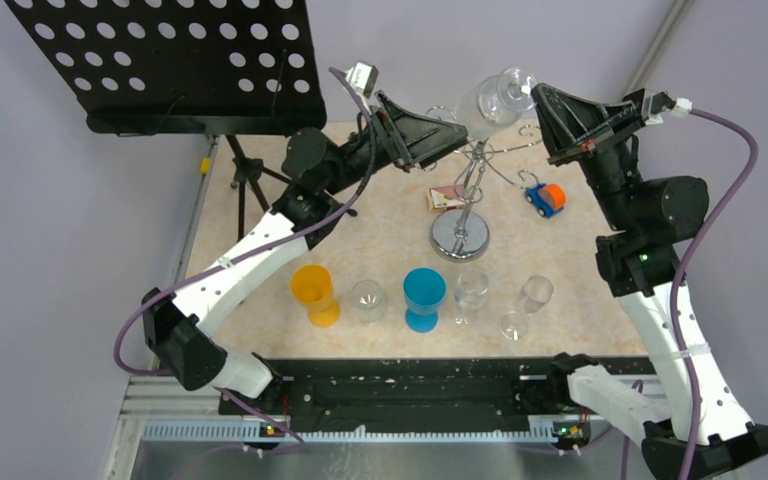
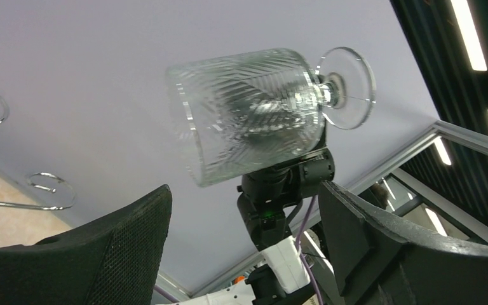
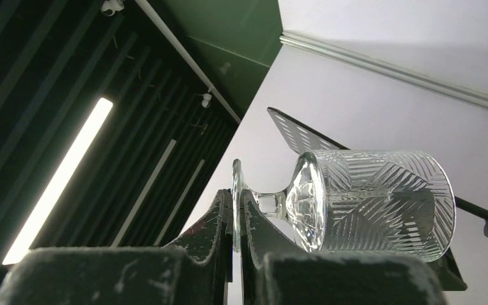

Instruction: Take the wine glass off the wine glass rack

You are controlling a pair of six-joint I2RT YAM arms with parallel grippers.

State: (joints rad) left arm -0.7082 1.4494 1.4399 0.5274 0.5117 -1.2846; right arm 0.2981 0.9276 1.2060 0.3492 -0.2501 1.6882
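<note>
Broadly, the bench (image 1: pixel 260 230) carries everything, with a black perforated music stand (image 1: pixel 160 60) rising over its far left corner. The wine glass rack (image 1: pixel 463 200) stands on its shiny disc base near the middle back, within reach of both arms.

The right pincer (image 3: pixel 236 203) is clamped tight on the foot of the wine glass (image 3: pixel 368 200). It holds the glass on its side, up in the air, above and behind the rack's curled arms. Gripping the flat foot probably suits thin fingers better than the wide cut bowl. In the left wrist view the glass (image 2: pixel 248 114) sits well apart from the chrome spiral tips at the left edge, so it looks lifted free of the rack.

The left pincer (image 2: pixel 244 190) stands wide apart and holds nothing. It is raised just below the bowl, likely to steady it or take it over.

Along the near side stand an orange cup (image 1: pixel 314 294), a blue cup (image 1: pixel 424 298) and several clear glasses (image 1: pixel 470 292). A small toy car (image 1: pixel 544 198) lies right of the rack.
</note>
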